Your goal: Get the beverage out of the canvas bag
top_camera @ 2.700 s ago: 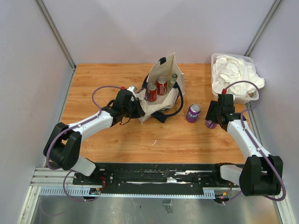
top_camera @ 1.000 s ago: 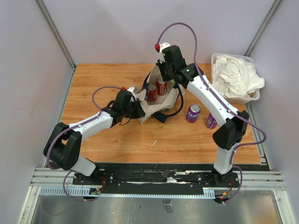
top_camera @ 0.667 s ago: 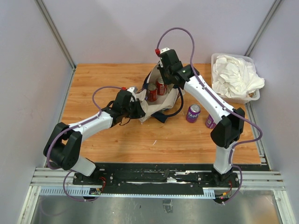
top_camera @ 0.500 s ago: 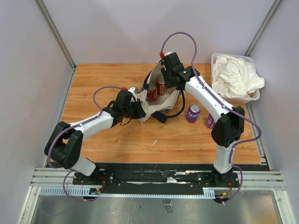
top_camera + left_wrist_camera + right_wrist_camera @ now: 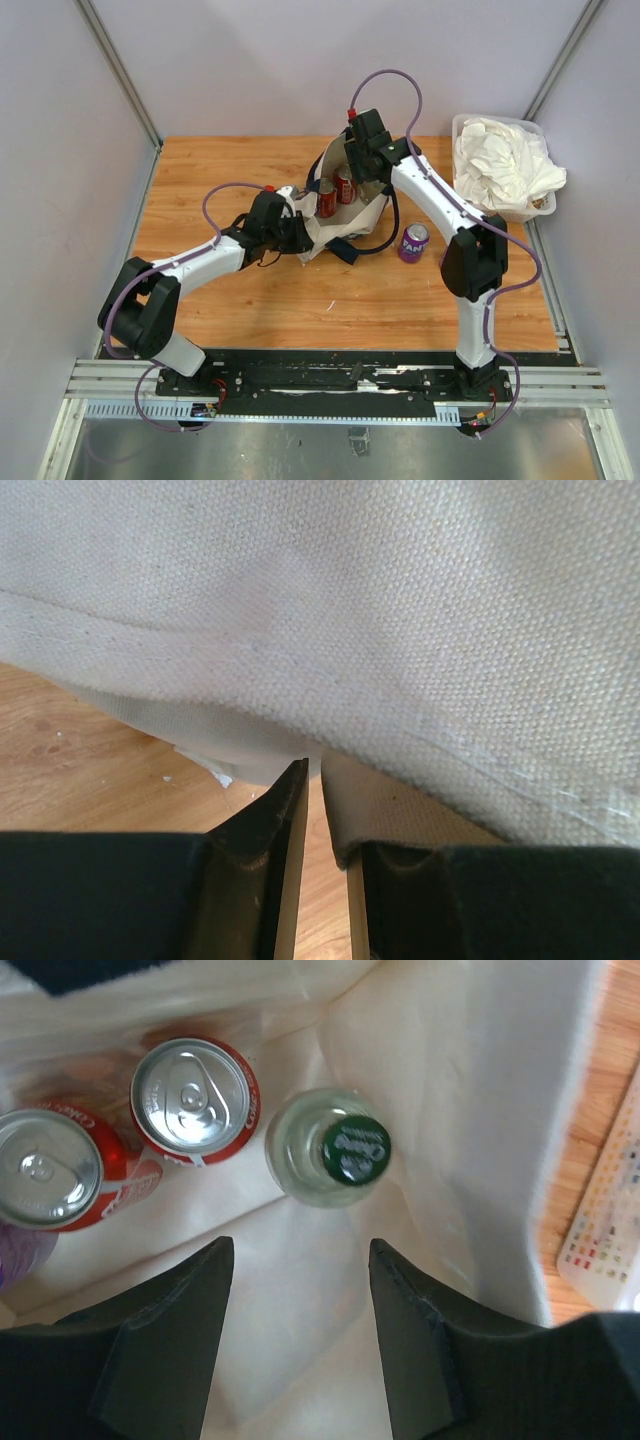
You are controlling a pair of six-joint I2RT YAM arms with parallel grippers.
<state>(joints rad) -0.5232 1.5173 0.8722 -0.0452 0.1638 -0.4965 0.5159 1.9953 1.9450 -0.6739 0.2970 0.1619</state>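
The cream canvas bag (image 5: 318, 236) with navy handles stands open mid-table. Inside stand two red cans (image 5: 195, 1090) (image 5: 45, 1170) and a clear bottle with a green cap (image 5: 345, 1150). My right gripper (image 5: 300, 1245) hangs open over the bag's mouth, just short of the bottle, with nothing between its fingers; in the top view the right gripper (image 5: 362, 178) sits over the bag's right half. My left gripper (image 5: 298, 232) is shut on the bag's near-left edge. The left wrist view shows the canvas (image 5: 400, 600) pinched at the tips of the left gripper (image 5: 315, 772).
A purple can (image 5: 413, 242) stands on the table right of the bag, next to my right arm's elbow. A clear tub of white cloths (image 5: 505, 165) sits at the back right. Walls close off the left, back and right sides.
My right arm has swung up from the table's right side to above the bag's mouth, and its jaws have closed partway. The left arm keeps its hold.
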